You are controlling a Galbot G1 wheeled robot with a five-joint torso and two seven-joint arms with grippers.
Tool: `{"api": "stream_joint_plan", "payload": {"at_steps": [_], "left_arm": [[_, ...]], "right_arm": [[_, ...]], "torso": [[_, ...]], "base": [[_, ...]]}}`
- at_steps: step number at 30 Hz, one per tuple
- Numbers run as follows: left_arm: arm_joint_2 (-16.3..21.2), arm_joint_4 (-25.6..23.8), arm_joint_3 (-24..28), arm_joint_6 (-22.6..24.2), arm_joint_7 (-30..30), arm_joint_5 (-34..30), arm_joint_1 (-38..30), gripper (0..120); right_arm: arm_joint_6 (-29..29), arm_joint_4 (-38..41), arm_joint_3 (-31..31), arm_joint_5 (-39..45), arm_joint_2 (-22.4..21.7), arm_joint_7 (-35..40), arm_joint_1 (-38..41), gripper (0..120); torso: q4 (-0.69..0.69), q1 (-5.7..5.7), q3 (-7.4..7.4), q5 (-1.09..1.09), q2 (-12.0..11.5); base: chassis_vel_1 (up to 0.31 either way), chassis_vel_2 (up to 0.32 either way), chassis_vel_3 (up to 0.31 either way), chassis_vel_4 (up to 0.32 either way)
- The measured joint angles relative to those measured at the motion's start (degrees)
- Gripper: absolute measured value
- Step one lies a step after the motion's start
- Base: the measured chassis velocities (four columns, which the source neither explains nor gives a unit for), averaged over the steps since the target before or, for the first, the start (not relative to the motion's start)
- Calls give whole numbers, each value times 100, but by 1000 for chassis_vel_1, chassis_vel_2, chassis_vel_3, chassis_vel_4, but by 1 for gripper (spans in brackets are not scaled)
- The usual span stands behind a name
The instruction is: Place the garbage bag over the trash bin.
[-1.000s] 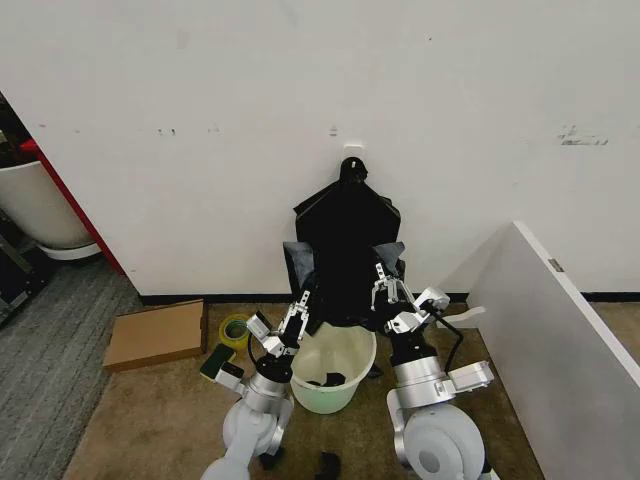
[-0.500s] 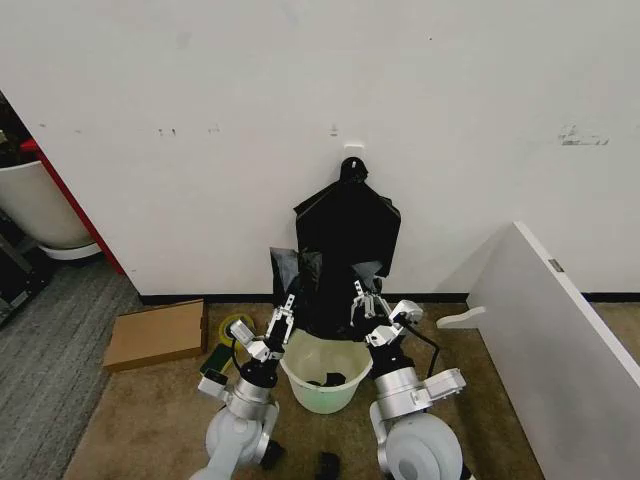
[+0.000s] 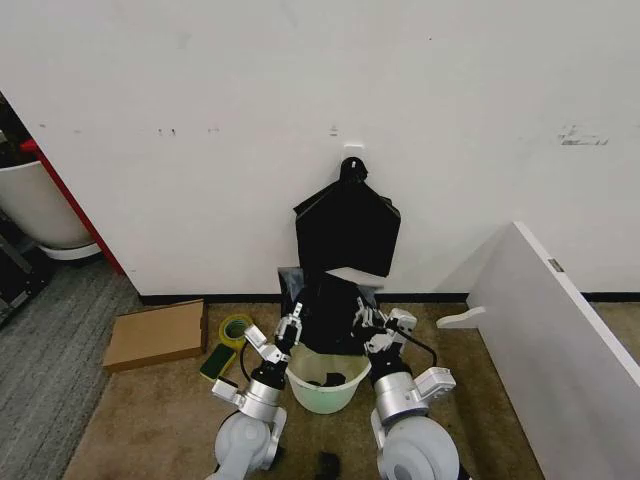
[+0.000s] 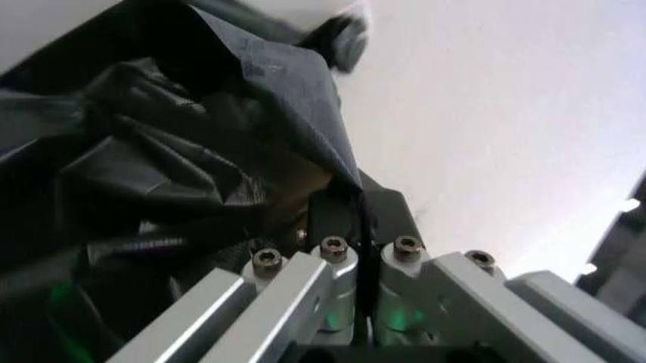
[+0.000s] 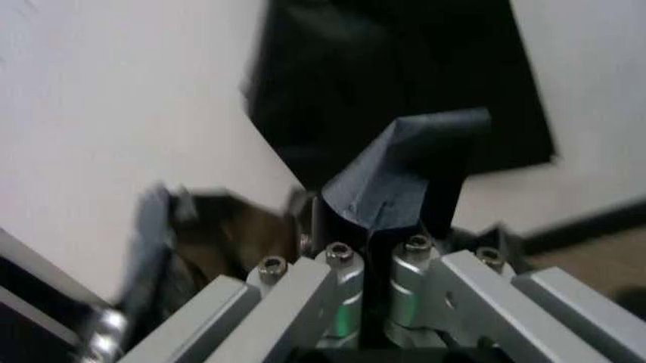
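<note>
The garbage bag (image 3: 330, 312) is a crumpled black film stretched between my two grippers, just above the far rim of the trash bin (image 3: 325, 400). The white bin stands on the carpet between my arms, with small black scraps inside it. My left gripper (image 3: 291, 319) is shut on the bag's left edge, and my right gripper (image 3: 364, 313) is shut on its right edge. In the left wrist view, the left gripper (image 4: 353, 210) pinches a fold of the black film (image 4: 151, 174). In the right wrist view, the right gripper (image 5: 370, 221) pinches a pointed flap of the film (image 5: 404, 174).
A flat black house-shaped stack (image 3: 347, 230) hangs on the wall right behind the bin. A cardboard box (image 3: 155, 333) and a green tape roll (image 3: 235, 328) lie at the left. A white board (image 3: 560, 340) leans at the right. A white tub (image 3: 35, 205) stands far left.
Both grippers have come down and drawn closer together with the bag. The bag has dropped from in front of the hanging stack to just above the bin's rim.
</note>
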Motion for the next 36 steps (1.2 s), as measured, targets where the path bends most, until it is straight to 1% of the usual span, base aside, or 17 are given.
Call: {"api": "stream_joint_plan", "payload": {"at_steps": [1,4,6,7,12,15,16,18,20,22,23,25,27,30,31,34,36], "left_arm": [[0,0,0,0,0,0,0,0],[86,16,50,-99,-309,305,28,0],[162,80,124,-296,-736,768,68,0],[162,80,124,-296,-736,768,68,0],[402,13,157,-739,-1340,1834,290,0],[551,-128,127,-991,-1697,2272,419,0],[551,-128,127,-991,-1697,2272,419,0],[769,-358,53,-1207,-2168,2832,626,0],[945,-574,-9,-1306,-2424,3154,865,0],[1117,-912,-46,-1336,-2665,3359,1261,0],[1117,-912,-46,-1336,-2665,3359,1261,0],[1164,-1054,-41,-1366,-2838,3523,1607,0],[1134,-937,-26,-1467,-2962,3788,1718,0],[1041,-653,-7,-1666,-3284,4390,1813,0],[1041,-653,-7,-1666,-3284,4390,1813,0],[979,-548,2,-1720,-3587,4720,1873,0],[948,-457,-9,-1734,-3686,4798,1859,0]], "right_arm": [[0,0,0,0,0,0,0,0],[-260,-98,-72,-63,-138,283,9,0],[-341,-184,-74,-89,-217,376,94,0],[-341,-184,-74,-89,-217,376,94,0],[-398,-130,-24,-292,-420,414,54,0],[-466,-2,-30,-405,-575,443,-108,0],[-466,-2,-30,-405,-575,443,-108,0],[-524,191,-77,-553,-793,481,-416,0],[-523,311,-129,-665,-937,502,-632,0],[-472,417,-235,-896,-1113,512,-922,0],[-472,417,-235,-896,-1113,512,-922,0],[-432,367,-304,-1144,-1221,509,-1112,0],[-419,242,-345,-1273,-1252,509,-1159,0],[-419,12,-358,-1503,-1258,464,-1174,0],[-419,12,-358,-1503,-1258,464,-1174,0],[-521,-183,-300,-1701,-1286,354,-1162,0],[-559,-332,-241,-1842,-1314,285,-1105,0]], "torso": [[0,0,0,0,0],[1,0,0,1,0],[0,0,0,0,0],[0,0,0,0,0],[2,0,0,-1,0],[1,0,0,0,0],[1,0,0,0,0],[0,0,0,0,0],[0,0,-1,0,0],[0,0,-1,0,1],[0,0,-1,0,1],[1,-1,-1,0,1],[0,-1,-1,1,1],[1,-1,-1,-1,1],[1,-1,-1,-1,1],[1,-1,-1,0,1],[0,-1,0,0,1]], "base": [[0,0,0,0],[0,0,0,0],[0,0,0,0],[0,0,0,0],[0,0,0,0],[0,0,0,0],[0,0,0,0],[0,0,0,0],[0,0,0,0],[0,0,0,0],[0,0,0,0],[0,0,0,0],[0,0,0,0],[0,0,0,0],[0,0,0,0],[0,0,0,0],[0,0,0,0]]}}
